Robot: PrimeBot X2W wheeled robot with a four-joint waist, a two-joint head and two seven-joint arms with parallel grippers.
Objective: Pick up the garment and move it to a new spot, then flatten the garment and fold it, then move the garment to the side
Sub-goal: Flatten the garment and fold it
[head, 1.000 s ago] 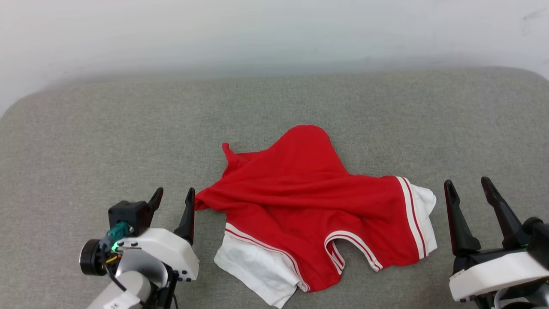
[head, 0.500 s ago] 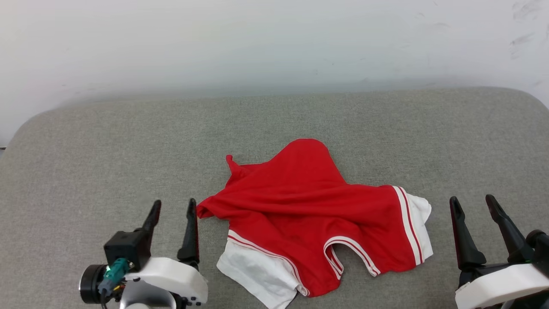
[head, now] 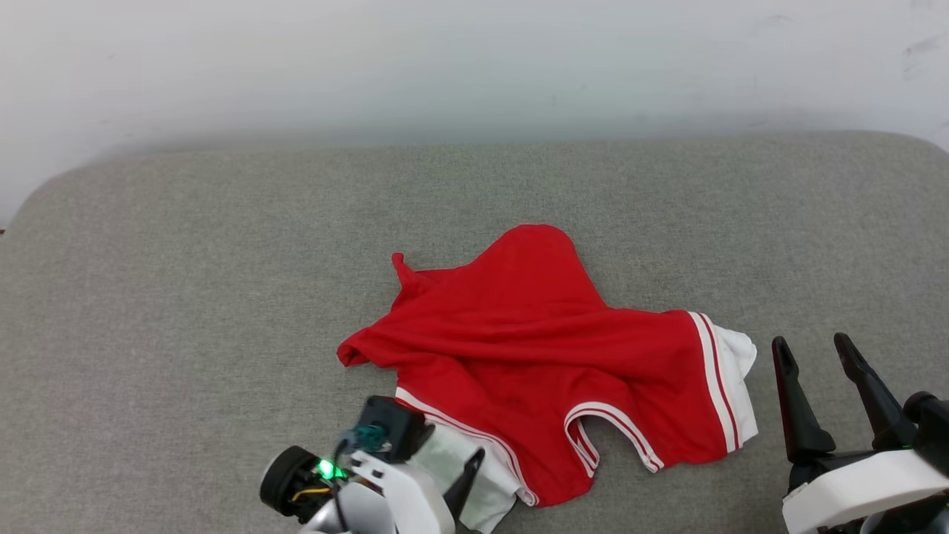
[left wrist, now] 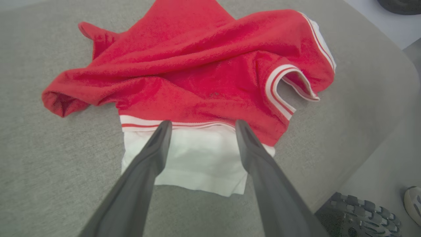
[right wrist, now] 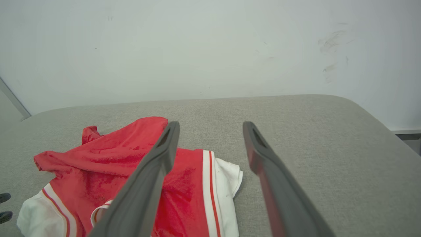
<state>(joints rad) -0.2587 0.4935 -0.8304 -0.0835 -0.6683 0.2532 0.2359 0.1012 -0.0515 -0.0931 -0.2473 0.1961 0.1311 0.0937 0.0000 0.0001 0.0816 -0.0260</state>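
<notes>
The garment [head: 534, 356] lies crumpled on the grey cushion [head: 185, 297]. Your left gripper [left wrist: 203, 123] spreads wide over its white sleeve [left wrist: 184, 161]; your right gripper [head: 809, 341], equally wide, stands near the garment's opposite end.

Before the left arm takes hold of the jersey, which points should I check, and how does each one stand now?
1. Left gripper open: ok, jaws wide.
2. Left gripper aimed at the garment: ok, it straddles the white sleeve panel.
3. Contact with the fabric: cannot tell.
4. Right gripper open and apart from the garment: ok, it stands beside the other sleeve.
5. Garment lying flat: not ok, it is crumpled and folded over itself.
6. Free room on the grey cushion for a new spot: ok.
</notes>
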